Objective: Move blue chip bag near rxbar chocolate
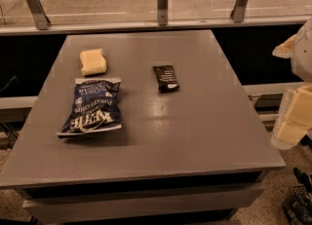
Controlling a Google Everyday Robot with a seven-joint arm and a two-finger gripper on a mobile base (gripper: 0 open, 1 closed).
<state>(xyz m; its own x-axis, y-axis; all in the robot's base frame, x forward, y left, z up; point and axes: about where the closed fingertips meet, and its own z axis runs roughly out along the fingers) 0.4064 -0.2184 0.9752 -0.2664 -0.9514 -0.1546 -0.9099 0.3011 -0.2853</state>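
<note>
Camera view: the blue chip bag (92, 106) lies flat on the left half of the table (195, 136), label up. The rxbar chocolate (166, 78) lies flat near the table's centre, towards its far edge, apart from the bag. A yellow sponge (92, 62) sits on the table's far left. Pale robot arm (295, 117) parts stand off the table's right side. The gripper is partly in view, its jaws fully open

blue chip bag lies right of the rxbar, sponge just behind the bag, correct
No. The camera view shows the blue chip bag left of the rxbar chocolate; the sponge is behind the bag. The gripper hangs right of the table.
</note>
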